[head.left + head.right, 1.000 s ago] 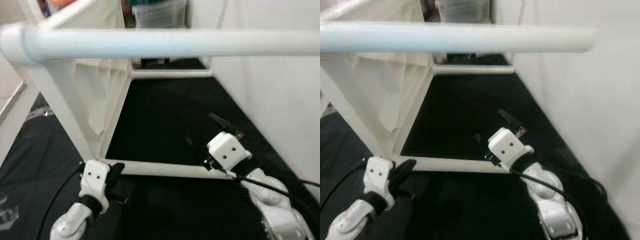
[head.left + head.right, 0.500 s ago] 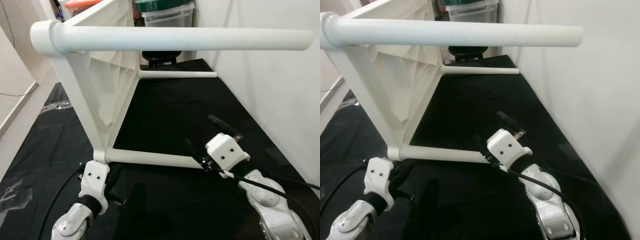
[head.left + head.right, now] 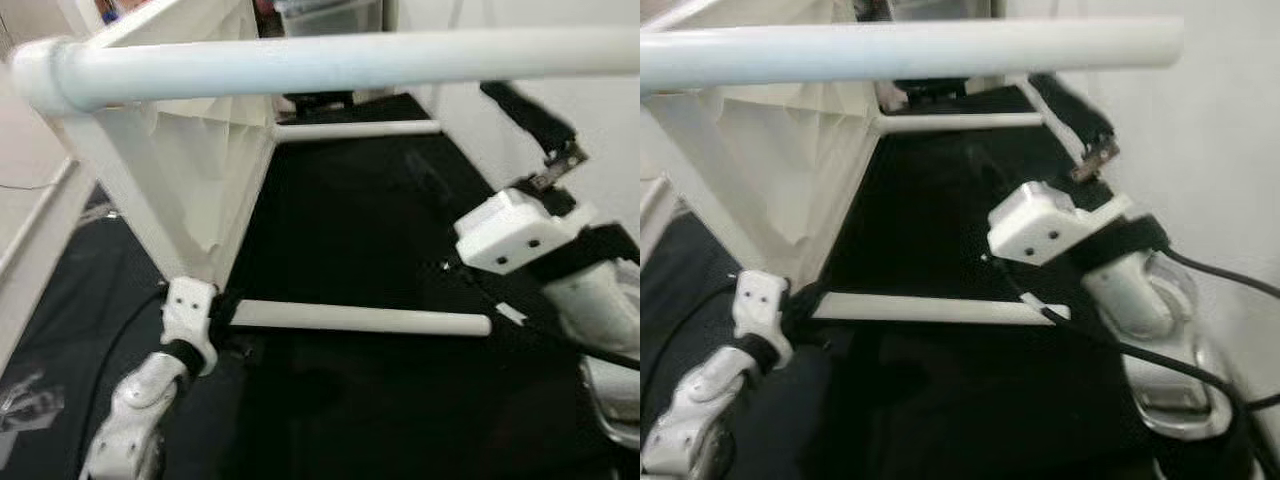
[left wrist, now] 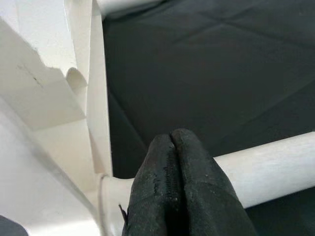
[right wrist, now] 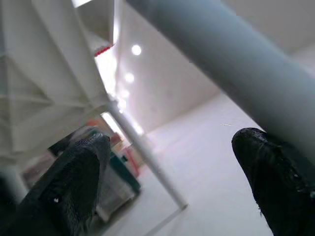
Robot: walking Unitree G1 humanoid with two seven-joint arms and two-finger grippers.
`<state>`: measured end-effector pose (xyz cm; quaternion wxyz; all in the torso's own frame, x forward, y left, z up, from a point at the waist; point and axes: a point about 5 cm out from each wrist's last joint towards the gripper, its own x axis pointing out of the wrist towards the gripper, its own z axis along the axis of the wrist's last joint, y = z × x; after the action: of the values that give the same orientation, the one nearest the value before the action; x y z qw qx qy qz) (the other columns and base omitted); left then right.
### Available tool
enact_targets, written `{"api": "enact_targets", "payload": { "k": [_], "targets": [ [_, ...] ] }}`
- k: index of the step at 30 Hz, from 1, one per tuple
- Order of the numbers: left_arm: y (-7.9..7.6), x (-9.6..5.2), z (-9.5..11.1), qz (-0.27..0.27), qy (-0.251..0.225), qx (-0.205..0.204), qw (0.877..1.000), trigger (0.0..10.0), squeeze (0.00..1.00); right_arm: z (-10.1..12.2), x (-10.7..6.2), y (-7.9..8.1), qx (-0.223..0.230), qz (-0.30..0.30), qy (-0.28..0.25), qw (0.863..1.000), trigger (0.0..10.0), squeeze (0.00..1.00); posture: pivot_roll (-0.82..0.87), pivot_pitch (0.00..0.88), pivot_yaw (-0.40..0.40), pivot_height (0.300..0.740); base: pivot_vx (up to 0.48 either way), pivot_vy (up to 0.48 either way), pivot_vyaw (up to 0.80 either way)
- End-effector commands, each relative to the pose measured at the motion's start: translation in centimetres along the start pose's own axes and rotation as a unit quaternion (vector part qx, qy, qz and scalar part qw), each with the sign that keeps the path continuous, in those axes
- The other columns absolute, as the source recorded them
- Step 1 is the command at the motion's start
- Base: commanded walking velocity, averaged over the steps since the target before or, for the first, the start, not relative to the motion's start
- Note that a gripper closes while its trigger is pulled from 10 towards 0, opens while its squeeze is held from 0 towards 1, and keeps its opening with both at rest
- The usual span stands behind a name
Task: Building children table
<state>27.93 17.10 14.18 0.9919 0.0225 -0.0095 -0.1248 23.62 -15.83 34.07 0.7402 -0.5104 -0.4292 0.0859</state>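
Top table leg [image 3: 330, 60] blurred, cut off at frame edge.

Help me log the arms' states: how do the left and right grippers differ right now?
The left gripper sits low, at the base of the lower table leg where it joins the tabletop; the right gripper is raised toward the upper table leg. The left fingers are pressed shut, lying against the lower leg; the right fingers are spread wide open, holding nothing. Both have black fingers on white wrists.
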Motion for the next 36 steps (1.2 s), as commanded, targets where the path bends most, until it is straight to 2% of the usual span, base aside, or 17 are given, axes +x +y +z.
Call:
{"api": "enact_targets", "payload": {
  "k": [1,7,11,19,28,30,36],
  "targets": [
    [1.0,-0.4,-0.7,0.013,0.015,0.004,1.0,10.0,0.0,1.0,-0.1,0.0,-0.004,0.012,-0.035,0.999,10.0,0.0,-0.1,0.118,0.179,0.74,0.0,0.0,0.0],
    [1.0,-0.3,-0.7,0.012,0.015,0.005,1.0,10.0,0.0,0.9,-0.2,0.3,0.002,0.024,-0.039,0.999,10.0,0.0,-0.1,0.115,0.181,0.74,0.0,0.0,0.0],
    [1.4,0.2,-0.9,0.012,0.016,0.007,1.0,10.0,0.0,1.3,-0.7,1.3,0.003,0.076,-0.069,0.995,10.0,0.0,-0.1,0.098,0.204,0.74,0.0,0.0,0.0],
    [1.3,0.6,-1.0,0.006,0.014,0.006,1.0,10.0,0.0,1.4,-0.6,1.7,-0.005,0.11,-0.083,0.99,10.0,0.0,-0.1,0.095,0.21,0.74,0.0,0.0,0.0],
    [0.9,0.9,-1.3,0.001,0.015,0.002,1.0,10.0,0.0,1.8,0.2,0.3,-0.035,0.092,-0.109,0.989,10.0,0.0,-0.1,0.088,0.21,0.74,0.0,0.0,0.0],
    [0.8,1.0,-1.4,0.0,0.014,0.001,1.0,10.0,0.0,2.0,0.7,-0.9,-0.07,0.062,-0.116,0.989,10.0,0.0,-0.11,0.084,0.206,0.74,0.0,0.0,0.0],
    [0.8,1.0,-1.5,0.002,0.013,-0.002,1.0,10.0,0.0,2.0,1.3,-1.6,-0.091,0.045,-0.114,0.988,10.0,0.0,-0.11,0.082,0.201,0.74,0.0,0.0,0.0]
  ]
}}
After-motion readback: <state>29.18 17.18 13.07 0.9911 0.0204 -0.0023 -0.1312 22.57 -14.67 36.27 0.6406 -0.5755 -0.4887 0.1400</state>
